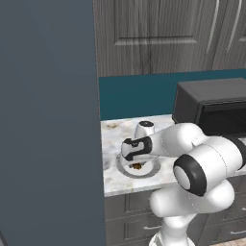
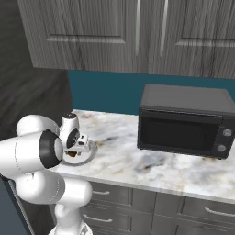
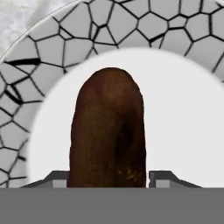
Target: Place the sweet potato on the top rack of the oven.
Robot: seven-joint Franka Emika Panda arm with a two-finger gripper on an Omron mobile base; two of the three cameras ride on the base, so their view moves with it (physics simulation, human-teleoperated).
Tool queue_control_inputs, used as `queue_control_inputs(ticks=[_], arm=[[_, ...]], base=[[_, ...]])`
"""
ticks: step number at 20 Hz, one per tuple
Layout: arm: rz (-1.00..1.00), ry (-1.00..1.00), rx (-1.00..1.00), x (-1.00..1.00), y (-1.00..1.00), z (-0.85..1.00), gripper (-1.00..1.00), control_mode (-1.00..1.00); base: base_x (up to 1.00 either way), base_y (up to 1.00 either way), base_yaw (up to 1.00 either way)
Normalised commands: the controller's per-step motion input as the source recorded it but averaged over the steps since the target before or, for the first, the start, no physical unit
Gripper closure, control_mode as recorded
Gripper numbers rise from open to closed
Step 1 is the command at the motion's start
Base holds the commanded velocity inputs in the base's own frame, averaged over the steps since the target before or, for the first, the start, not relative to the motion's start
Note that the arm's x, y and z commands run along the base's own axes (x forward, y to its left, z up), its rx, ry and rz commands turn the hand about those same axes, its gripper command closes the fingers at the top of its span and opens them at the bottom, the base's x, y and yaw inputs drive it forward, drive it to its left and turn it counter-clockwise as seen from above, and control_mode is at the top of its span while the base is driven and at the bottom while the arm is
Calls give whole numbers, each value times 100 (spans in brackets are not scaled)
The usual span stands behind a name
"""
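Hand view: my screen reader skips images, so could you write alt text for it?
A brown sweet potato lies on a white plate with a cracked grey rim, seen close from above. The two dark fingers flank its near end, one on each side.

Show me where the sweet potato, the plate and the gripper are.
sweet potato (image 3: 109, 131), hand view, middle of its brown body.
plate (image 3: 65, 48), hand view, cracked-pattern grey rim.
gripper (image 3: 109, 178), hand view, midway between the two fingertips, which stand on either side of the sweet potato.
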Motion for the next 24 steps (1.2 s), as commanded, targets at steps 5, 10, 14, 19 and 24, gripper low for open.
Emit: queue_control_inputs(ticks=[5, 10, 14, 19, 24], arm=[[0, 0, 0, 0, 0, 1, 100, -100], [0, 0, 0, -25, -21, 70, 100, -100], [-2, -1, 0, -72, -36, 100, 100, -100], [-1, -12, -1, -76, -37, 100, 100, -100], [-3, -7, -5, -75, -26, 100, 100, -100]], base=[[0, 0, 0], [0, 0, 0], [0, 0, 0], [0, 0, 0], [0, 0, 0]])
